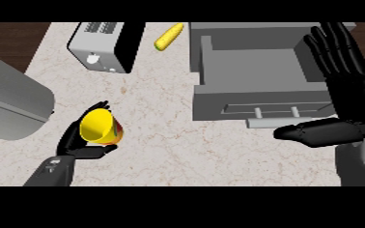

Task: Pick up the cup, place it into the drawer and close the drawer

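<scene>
The left robot hand (80, 142) is curled round the cup (100, 126) — a yellow one with a red and green band — at the near left of the pale marbled surface (164, 125). The cup is tilted, its mouth turned up toward the view, well apart from the drawer (260, 79). That grey drawer stands pulled out at the far right, its handle (274, 111) on the near face. The right robot hand (335, 77) rests at the right edge beside the drawer, fingers straight and spread. Far left stands a toaster (107, 46); just right of it lies a corn cob (169, 36). A grey rounded object (21, 106) sits at the left edge.
</scene>
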### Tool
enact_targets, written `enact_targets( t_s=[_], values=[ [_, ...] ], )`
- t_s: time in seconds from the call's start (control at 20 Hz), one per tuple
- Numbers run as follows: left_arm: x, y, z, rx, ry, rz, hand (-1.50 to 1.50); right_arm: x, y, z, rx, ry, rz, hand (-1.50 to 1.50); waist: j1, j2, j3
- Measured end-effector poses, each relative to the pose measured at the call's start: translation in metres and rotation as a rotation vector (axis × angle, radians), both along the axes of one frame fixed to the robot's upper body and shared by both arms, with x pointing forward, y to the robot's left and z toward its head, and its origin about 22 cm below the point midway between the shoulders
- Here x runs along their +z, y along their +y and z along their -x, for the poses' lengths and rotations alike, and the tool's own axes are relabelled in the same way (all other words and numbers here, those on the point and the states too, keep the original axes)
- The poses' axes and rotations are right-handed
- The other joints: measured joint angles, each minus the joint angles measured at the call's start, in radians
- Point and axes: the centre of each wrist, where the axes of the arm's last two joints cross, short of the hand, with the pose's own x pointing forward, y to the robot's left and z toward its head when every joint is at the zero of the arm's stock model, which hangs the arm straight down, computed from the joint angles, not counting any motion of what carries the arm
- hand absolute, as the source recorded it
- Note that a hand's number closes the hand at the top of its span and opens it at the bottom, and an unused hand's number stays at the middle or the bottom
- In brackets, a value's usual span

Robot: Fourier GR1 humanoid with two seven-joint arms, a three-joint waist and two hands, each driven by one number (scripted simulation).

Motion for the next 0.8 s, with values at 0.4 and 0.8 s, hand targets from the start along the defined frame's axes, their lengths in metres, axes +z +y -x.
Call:
enact_targets(
  t_s=[0.4,0.8],
  values=[
    [0.006,-0.020,-0.015,0.056,-0.185,-0.052,1.50,0.003,0.000,-0.001,-0.007,0.001,0.016,-1.50,0.002,0.000,0.000],
    [0.004,-0.036,-0.019,0.334,-0.291,-0.008,1.50,-0.003,-0.009,0.000,-0.002,0.007,0.004,-1.50,0.005,-0.001,0.001]
  ],
)
